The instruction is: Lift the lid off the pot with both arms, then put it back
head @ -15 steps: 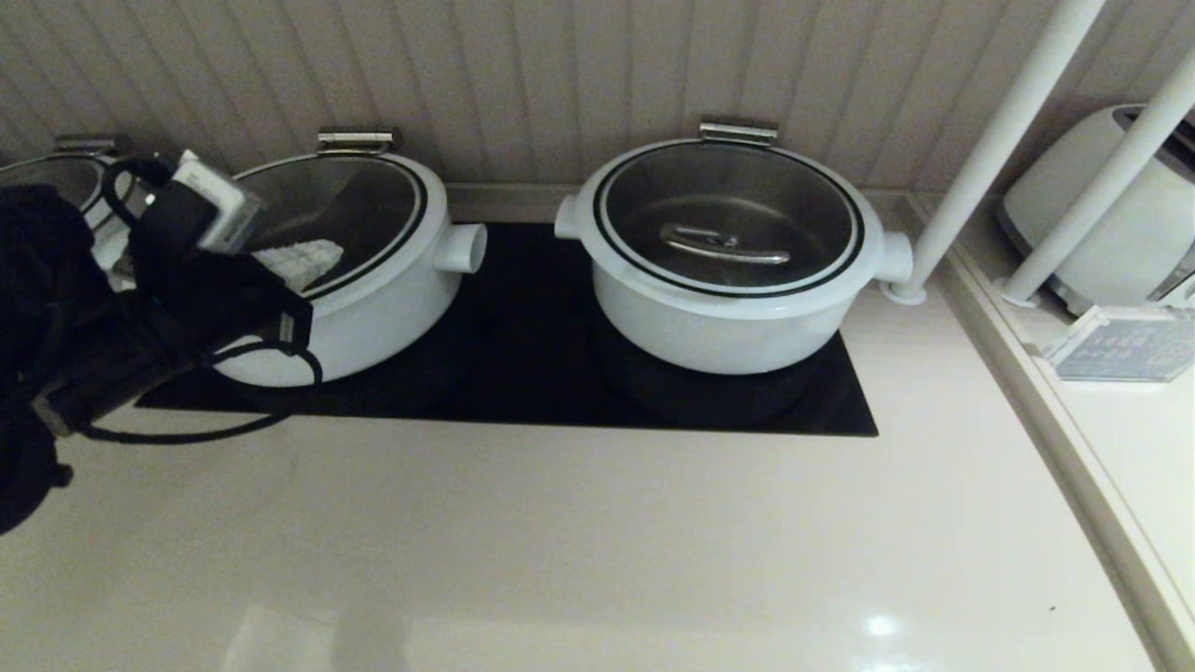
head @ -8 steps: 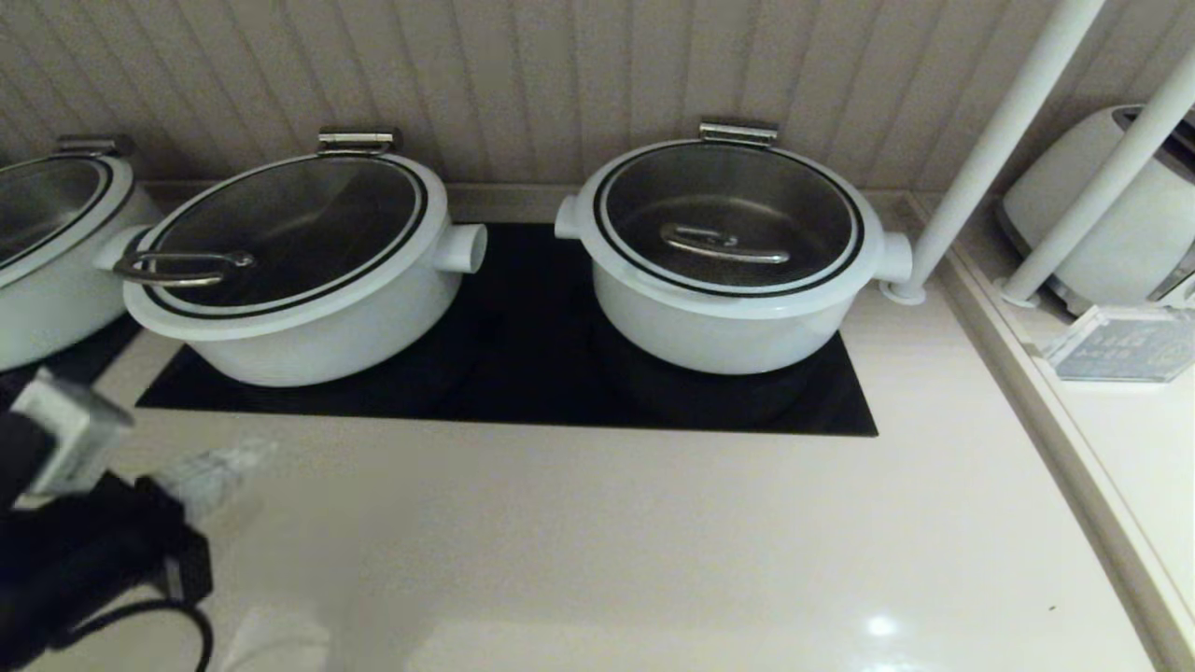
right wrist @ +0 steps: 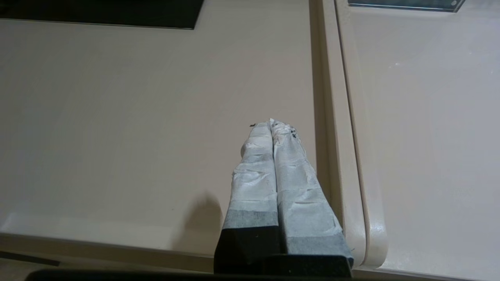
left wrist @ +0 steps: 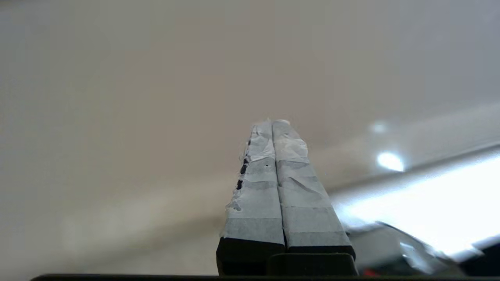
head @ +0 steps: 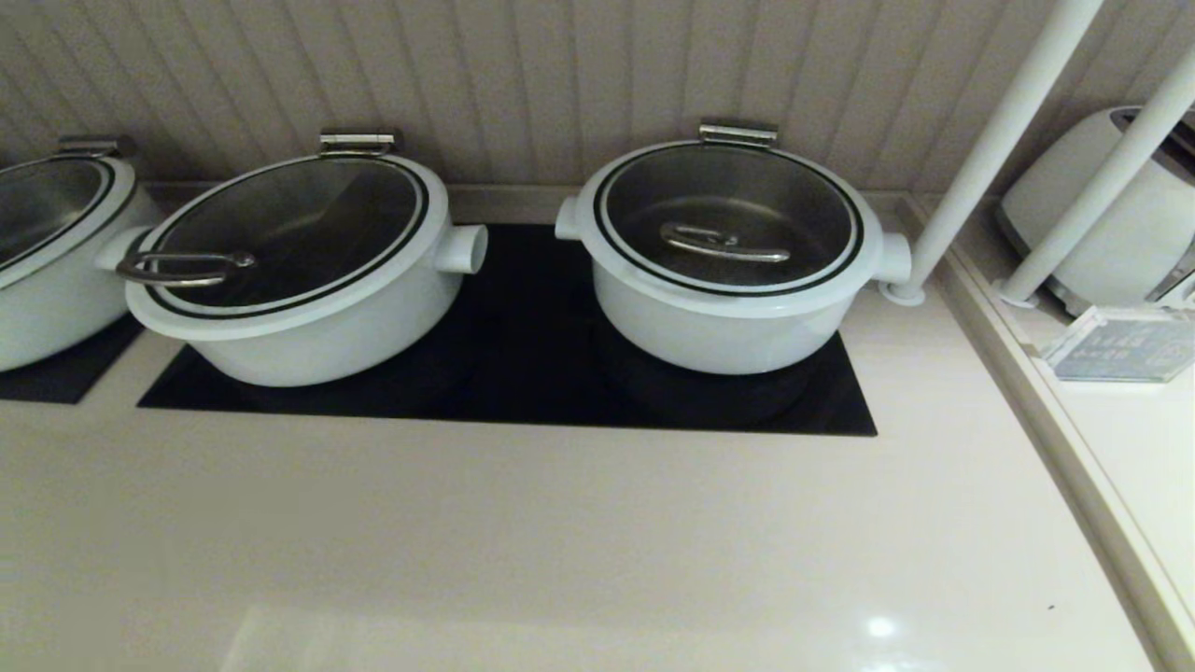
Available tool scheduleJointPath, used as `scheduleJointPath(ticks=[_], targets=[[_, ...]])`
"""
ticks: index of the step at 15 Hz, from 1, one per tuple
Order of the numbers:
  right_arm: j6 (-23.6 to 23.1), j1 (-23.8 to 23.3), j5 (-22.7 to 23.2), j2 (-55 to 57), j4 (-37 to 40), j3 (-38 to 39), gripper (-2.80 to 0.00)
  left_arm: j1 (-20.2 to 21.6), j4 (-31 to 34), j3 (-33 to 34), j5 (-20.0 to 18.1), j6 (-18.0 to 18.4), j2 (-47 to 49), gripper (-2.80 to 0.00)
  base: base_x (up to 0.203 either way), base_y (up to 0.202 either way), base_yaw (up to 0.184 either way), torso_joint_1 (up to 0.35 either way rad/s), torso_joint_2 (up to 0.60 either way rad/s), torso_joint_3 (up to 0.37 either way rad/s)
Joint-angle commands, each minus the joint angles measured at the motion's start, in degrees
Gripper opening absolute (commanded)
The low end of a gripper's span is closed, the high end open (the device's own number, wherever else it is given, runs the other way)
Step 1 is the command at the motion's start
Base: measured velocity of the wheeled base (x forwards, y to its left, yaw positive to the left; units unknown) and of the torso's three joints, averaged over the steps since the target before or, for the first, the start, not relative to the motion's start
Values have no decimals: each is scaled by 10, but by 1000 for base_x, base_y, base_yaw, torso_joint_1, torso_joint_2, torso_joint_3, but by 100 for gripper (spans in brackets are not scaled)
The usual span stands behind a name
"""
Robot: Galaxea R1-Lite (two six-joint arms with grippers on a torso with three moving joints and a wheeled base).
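The pot (head: 719, 322) is wide, round and white and stands on the right of the black cooktop (head: 523, 373). The lid (head: 728, 219), glass with a white rim, a black ring and a steel bar handle (head: 724, 245) at its centre, sits closed on it. Neither arm shows in the head view. My left gripper (left wrist: 272, 123) is shut and empty over the pale counter. My right gripper (right wrist: 270, 123) is shut and empty above the counter near its front edge, beside a raised ridge (right wrist: 343, 156).
A like white pot (head: 308, 308) with a loop handle (head: 177, 268) at its lid's rim stands on the left of the cooktop, a third pot (head: 47, 280) further left. White poles (head: 990, 159), a white appliance (head: 1102, 224) and a clear sign holder (head: 1111, 345) stand at the right.
My left arm has dropped from in front of the left pot, down past the counter's left front, and out of the head view. The pots and lids have not moved.
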Motion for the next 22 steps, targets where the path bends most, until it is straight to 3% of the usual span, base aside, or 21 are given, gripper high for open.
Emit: scheduleJointPath(ticks=[1, 4, 6, 10, 12, 14, 22], targets=[[0, 0, 0, 1, 0, 0, -280, 10, 20, 2, 1, -9, -101, -280, 0, 0, 0, 0, 0, 0], [0, 0, 0, 1, 0, -1, -280, 16, 27, 1, 12, -22, -187, -280, 0, 0, 0, 0, 0, 0], [0, 0, 0, 1, 0, -1, -280, 17, 33, 1, 50, -49, -188, -280, 0, 0, 0, 0, 0, 0], [0, 0, 0, 1, 0, 0, -280, 17, 32, 5, 101, -44, -188, -280, 0, 0, 0, 0, 0, 0], [0, 0, 0, 1, 0, -1, -280, 17, 27, 19, 143, -14, -188, -280, 0, 0, 0, 0, 0, 0], [0, 0, 0, 1, 0, -1, -280, 17, 27, 23, 121, 34, -188, -280, 0, 0, 0, 0, 0, 0], [0, 0, 0, 1, 0, 0, -280, 18, 25, 25, 115, 37, -188, -280, 0, 0, 0, 0, 0, 0]])
